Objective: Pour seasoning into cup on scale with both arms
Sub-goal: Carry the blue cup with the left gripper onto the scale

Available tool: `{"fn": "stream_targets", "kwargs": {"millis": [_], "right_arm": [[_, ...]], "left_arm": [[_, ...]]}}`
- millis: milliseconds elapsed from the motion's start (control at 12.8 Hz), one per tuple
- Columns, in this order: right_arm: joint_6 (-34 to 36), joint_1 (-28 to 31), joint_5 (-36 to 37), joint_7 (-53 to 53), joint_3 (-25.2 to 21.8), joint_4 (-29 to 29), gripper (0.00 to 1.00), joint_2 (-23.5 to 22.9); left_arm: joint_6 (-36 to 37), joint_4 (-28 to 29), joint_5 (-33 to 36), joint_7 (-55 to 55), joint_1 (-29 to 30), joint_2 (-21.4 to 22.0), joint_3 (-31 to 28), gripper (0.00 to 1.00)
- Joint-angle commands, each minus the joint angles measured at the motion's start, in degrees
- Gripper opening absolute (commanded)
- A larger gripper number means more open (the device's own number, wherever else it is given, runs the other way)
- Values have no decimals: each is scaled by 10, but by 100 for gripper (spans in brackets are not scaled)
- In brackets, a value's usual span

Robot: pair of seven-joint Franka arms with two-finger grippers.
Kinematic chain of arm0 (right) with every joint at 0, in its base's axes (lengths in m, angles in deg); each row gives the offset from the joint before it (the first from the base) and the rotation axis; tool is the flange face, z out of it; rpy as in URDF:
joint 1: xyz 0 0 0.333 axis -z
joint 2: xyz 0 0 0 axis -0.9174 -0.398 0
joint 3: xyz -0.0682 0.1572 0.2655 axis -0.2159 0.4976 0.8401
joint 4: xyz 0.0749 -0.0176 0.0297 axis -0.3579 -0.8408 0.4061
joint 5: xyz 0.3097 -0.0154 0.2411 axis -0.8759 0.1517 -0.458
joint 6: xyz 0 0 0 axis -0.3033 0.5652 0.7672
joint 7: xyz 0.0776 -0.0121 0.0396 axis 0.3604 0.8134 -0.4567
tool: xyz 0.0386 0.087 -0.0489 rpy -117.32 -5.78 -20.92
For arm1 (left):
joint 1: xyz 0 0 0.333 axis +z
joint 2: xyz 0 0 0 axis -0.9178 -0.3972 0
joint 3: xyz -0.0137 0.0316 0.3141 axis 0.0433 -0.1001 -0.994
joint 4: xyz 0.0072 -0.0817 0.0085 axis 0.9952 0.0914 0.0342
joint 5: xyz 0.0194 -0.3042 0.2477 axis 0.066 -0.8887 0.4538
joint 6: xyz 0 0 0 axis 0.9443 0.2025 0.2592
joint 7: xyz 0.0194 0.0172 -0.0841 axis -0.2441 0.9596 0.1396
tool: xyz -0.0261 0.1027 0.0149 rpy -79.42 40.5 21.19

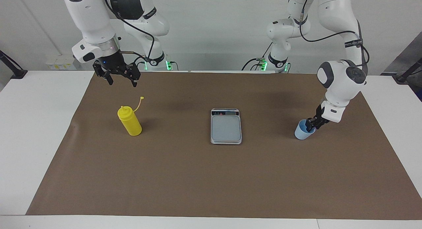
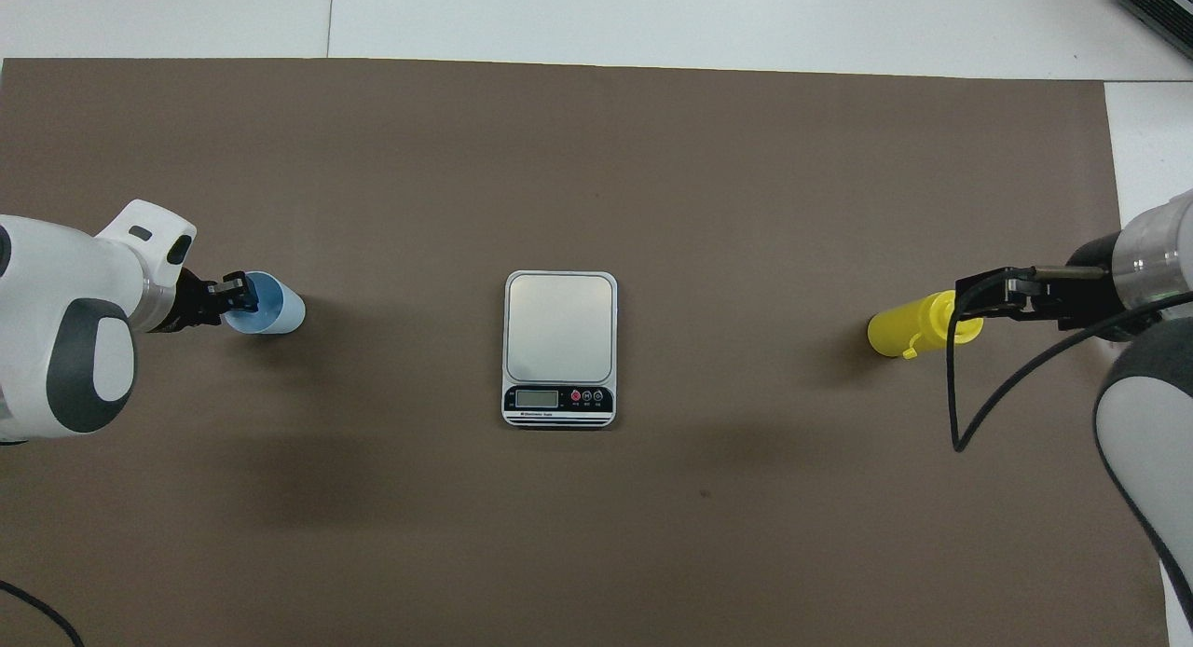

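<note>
Cup [image 1: 302,132] rim is being closed in on by the left gripper [image 1: 312,123] at the left arm's end of the brown mat [image 1: 211,176], with the scale [image 1: 226,126] lying sideways from it toward the middle. Spread fingers are being held by the right gripper [image 1: 119,78] up above the mat, while the upright yellow bottle [image 1: 130,121] is standing below it, untouched.

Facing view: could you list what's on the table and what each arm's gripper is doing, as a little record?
scale: mid-mat, nothing on it
cup: upright on the mat, toward the left arm's end
seasoning bottle: upright, cap off on its strap, toward the right arm's end
left gripper: closing on the cup's rim
right gripper: open, raised over the mat, not touching the bottle
brown mat: covers the table
</note>
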Motion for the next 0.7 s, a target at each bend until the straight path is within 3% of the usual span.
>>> {"fn": "stream_targets", "kwargs": {"millis": [0, 391, 625], "right_arm": [[2, 7, -12, 2, 2, -5, 100, 7], [-7, 8, -17, 8, 2, -3, 100, 5], [-9, 14, -18, 40, 2, 1, 100, 2]], "left_arm": [[-5, -3, 2, -8, -4, -4, -1, 0], [99, -120, -3, -10, -6, -13, 3, 0], [186, -202, -25, -26, -37, -13, 5, 0]]}}
